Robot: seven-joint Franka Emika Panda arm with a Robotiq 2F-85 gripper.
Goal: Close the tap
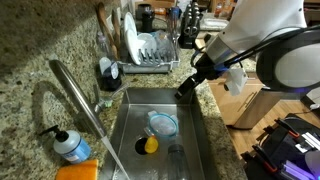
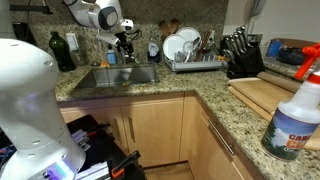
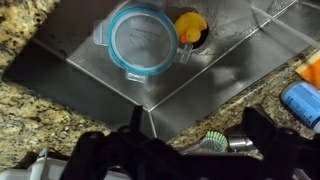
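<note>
The tap [image 1: 85,112] is a long slim silver gooseneck that arches over the near side of the steel sink [image 1: 192,140]. In the wrist view only part of it shows. My gripper [image 1: 187,87] hangs over the sink's far edge, well away from the tap, and also shows in an exterior view [image 2: 125,42]. In the wrist view its two dark fingers [image 3: 198,125] stand wide apart with nothing between them, above the granite counter and the sink corner [image 3: 150,105].
In the sink lie a blue-rimmed container [image 1: 162,124] [image 3: 145,38] and a yellow duck [image 3: 190,27]. A blue-and-white soap bottle [image 1: 70,145], an orange sponge [image 1: 78,172] and a green brush [image 3: 215,140] sit on the counter. A dish rack [image 1: 150,50] stands behind.
</note>
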